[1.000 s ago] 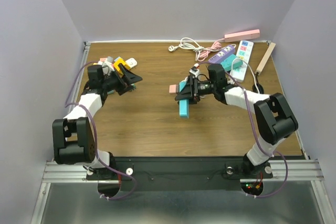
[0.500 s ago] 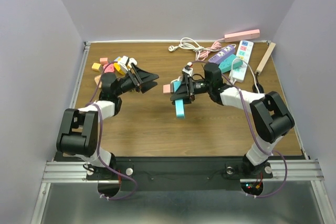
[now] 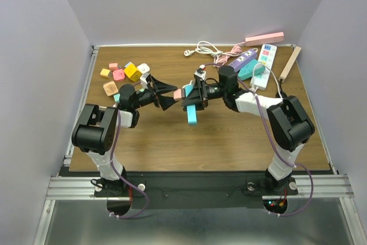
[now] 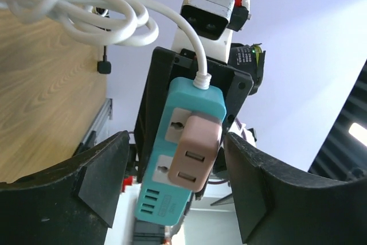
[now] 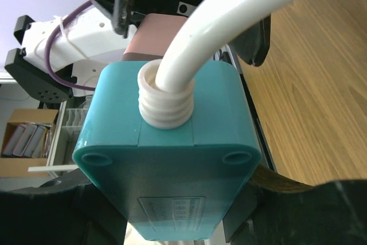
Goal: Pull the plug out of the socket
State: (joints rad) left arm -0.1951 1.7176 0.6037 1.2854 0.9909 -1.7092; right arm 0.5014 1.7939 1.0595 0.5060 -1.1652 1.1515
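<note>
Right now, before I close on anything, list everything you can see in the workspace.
teal power strip: one, teal with a white cord, held above the table centre
pink plug: one, dusty pink, seated in the strip's sockets
small adapters: about six, yellow, pink, white, tan, far left
spare power strips: about five, pink, purple, white, teal, beige, far right
loose white cord: one, far edge
table: brown wood
left end effector: open, flanking the plug, not touching
right end effector: gripping the strip
</note>
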